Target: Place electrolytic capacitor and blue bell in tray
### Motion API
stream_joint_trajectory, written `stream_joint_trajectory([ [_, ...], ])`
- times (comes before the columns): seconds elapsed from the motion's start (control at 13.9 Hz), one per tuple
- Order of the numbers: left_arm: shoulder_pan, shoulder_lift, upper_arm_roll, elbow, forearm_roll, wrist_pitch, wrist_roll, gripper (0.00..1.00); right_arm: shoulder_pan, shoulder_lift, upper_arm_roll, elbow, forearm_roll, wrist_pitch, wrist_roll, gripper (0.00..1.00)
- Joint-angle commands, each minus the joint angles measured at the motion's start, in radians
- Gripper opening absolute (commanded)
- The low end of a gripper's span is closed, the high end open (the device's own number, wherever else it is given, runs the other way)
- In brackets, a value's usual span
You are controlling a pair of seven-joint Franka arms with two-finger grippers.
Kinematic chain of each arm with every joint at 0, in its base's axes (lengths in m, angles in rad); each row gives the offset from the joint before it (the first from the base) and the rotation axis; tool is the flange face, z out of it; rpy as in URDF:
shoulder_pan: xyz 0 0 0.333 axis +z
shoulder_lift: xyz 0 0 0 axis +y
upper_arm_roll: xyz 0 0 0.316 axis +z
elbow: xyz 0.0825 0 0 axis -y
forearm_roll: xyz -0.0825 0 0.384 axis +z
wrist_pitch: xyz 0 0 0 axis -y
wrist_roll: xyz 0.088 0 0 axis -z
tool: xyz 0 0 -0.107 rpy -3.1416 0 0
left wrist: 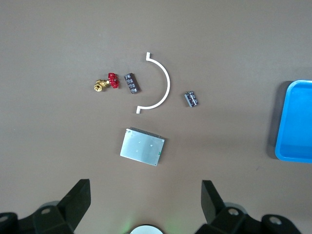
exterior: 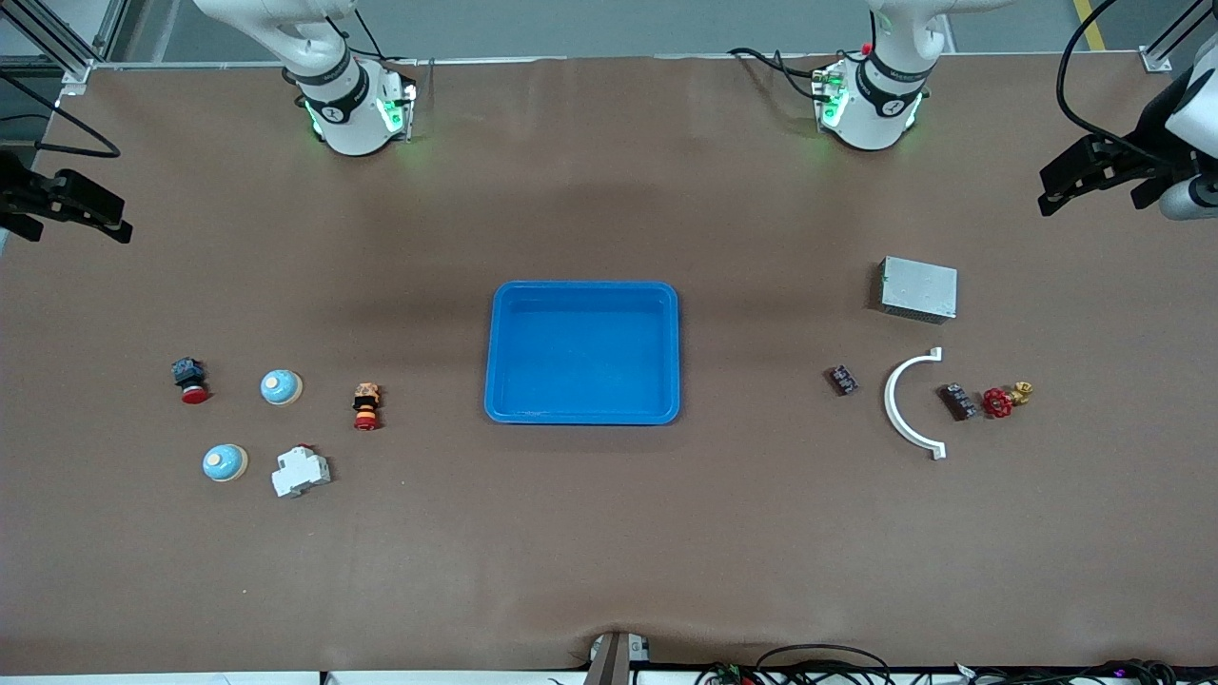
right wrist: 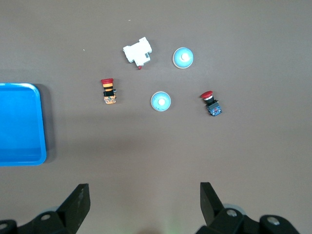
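Note:
The empty blue tray (exterior: 582, 352) lies mid-table. Two blue bells sit toward the right arm's end: one (exterior: 282, 386) (right wrist: 160, 101) farther from the front camera, one (exterior: 225, 462) (right wrist: 183, 57) nearer. Two small dark blocky parts (exterior: 842, 381) (exterior: 959, 401) lie toward the left arm's end. I cannot tell whether either is the capacitor. My left gripper (exterior: 1047, 195) (left wrist: 146, 195) is open and empty, high over its end of the table. My right gripper (exterior: 122, 221) (right wrist: 145, 195) is open and empty, high over its end.
Beside the bells are a red push button (exterior: 190, 379), an orange-and-red switch (exterior: 366, 405) and a white breaker (exterior: 301, 471). Toward the left arm's end are a grey metal box (exterior: 918, 288), a white curved bracket (exterior: 909, 404) and a red-handled brass valve (exterior: 1006, 399).

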Motion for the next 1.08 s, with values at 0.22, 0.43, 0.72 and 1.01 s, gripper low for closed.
stream_joint_trajectory([
  [0.22,0.006,0.005,-0.005,0.019,-0.009,-0.019,0.008,1.0,0.026,0.011,-0.004,0.02,-0.003,-0.008,0.008,1.0],
  [0.43,0.005,0.008,-0.005,0.019,-0.006,-0.019,0.006,1.0,0.03,0.014,-0.004,0.02,-0.006,-0.007,0.008,1.0],
  [0.72,0.002,0.014,-0.007,0.008,-0.004,-0.019,-0.001,1.0,0.03,0.014,-0.004,0.022,-0.007,-0.008,0.008,1.0],
  [1.01,0.006,0.06,-0.007,-0.07,-0.004,0.036,-0.008,1.0,0.028,0.014,-0.004,0.022,-0.007,-0.008,0.008,1.0],
])
